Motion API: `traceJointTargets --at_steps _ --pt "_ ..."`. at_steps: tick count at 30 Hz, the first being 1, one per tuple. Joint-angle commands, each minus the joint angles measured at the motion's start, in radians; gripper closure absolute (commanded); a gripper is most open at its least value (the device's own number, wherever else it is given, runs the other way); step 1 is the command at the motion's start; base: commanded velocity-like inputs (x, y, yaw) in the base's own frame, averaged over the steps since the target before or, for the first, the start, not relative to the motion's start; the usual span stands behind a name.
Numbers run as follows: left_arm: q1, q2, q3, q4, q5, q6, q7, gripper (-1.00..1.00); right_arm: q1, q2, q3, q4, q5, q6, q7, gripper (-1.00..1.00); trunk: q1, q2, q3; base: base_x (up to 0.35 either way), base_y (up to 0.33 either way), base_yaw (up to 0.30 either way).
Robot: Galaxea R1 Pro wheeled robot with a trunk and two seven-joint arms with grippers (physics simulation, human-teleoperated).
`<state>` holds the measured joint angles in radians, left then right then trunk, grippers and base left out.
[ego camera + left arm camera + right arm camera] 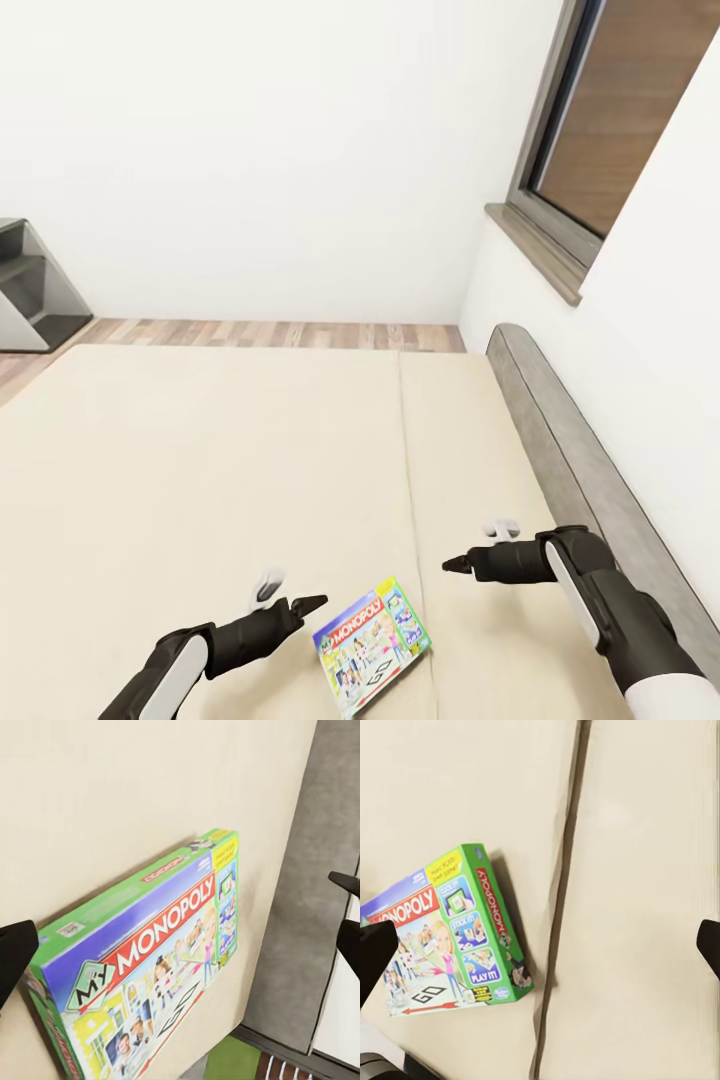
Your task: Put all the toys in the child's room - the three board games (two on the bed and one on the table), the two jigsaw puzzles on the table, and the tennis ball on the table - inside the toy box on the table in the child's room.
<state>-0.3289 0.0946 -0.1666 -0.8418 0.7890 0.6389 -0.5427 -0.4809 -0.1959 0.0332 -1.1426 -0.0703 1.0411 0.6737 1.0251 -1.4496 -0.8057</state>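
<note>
Between our two tools, low on the bed (200, 450), lies the board game (372, 645). Left tool (300, 606) hangs just beside the box's left edge, fingers spread, holding nothing; its wrist view shows the two dark tips far apart with the box between them. Right tool (458, 565) hovers up and to the right of the box, over the mattress seam, also spread and empty. Left is the nearer one, we judge. Box lies flat, face up, long axis running diagonally from near-left to far-right, close to the seam. Readable print: "MY MONOPOLY" on the red banner, "MONOPOLY" again on the green side wall, "GO" on the board art. Beyond sit the grey headboard (560, 420), wall and window (620, 130).
</note>
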Motion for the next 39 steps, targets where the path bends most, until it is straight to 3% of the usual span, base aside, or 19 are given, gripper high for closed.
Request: traceJointTargets --at_steps 1,8,13,21,34,39 --pt "-0.001 0.001 -0.002 0.000 0.007 0.005 0.001 -1.00 -0.001 -0.001 0.002 0.000 -0.007 0.006 -0.004 -1.00 0.000 0.000 -0.002 0.000 0.000 0.000" --pt "-0.002 0.002 0.001 0.001 0.009 0.005 0.001 -1.00 -0.027 -0.003 0.002 0.036 -0.007 0.006 0.000 -1.00 0.000 0.000 -0.014 0.000 0.000 0.000" --pt "-0.002 0.002 0.046 0.001 0.007 0.004 -0.002 -1.00 -0.035 0.004 0.009 0.051 -0.007 0.006 0.000 -1.00 0.000 0.000 -0.022 0.000 0.000 0.000" --pt "-0.002 0.002 0.070 0.001 0.005 0.004 -0.006 -1.00 -0.037 0.007 0.014 0.055 -0.006 0.006 0.000 -1.00 0.000 0.000 -0.035 0.000 0.000 0.000" --pt "0.000 0.007 0.081 -0.001 0.006 0.004 -0.025 -1.00 -0.031 0.007 0.020 0.057 -0.004 0.006 0.001 -1.00 0.000 0.000 -0.053 0.000 0.000 0.000" --pt "0.004 0.013 0.081 -0.004 0.004 0.003 -0.072 -1.00 -0.027 0.002 0.021 0.057 -0.005 0.006 0.008 -1.00 0.000 0.000 -0.055 0.000 0.000 0.000"
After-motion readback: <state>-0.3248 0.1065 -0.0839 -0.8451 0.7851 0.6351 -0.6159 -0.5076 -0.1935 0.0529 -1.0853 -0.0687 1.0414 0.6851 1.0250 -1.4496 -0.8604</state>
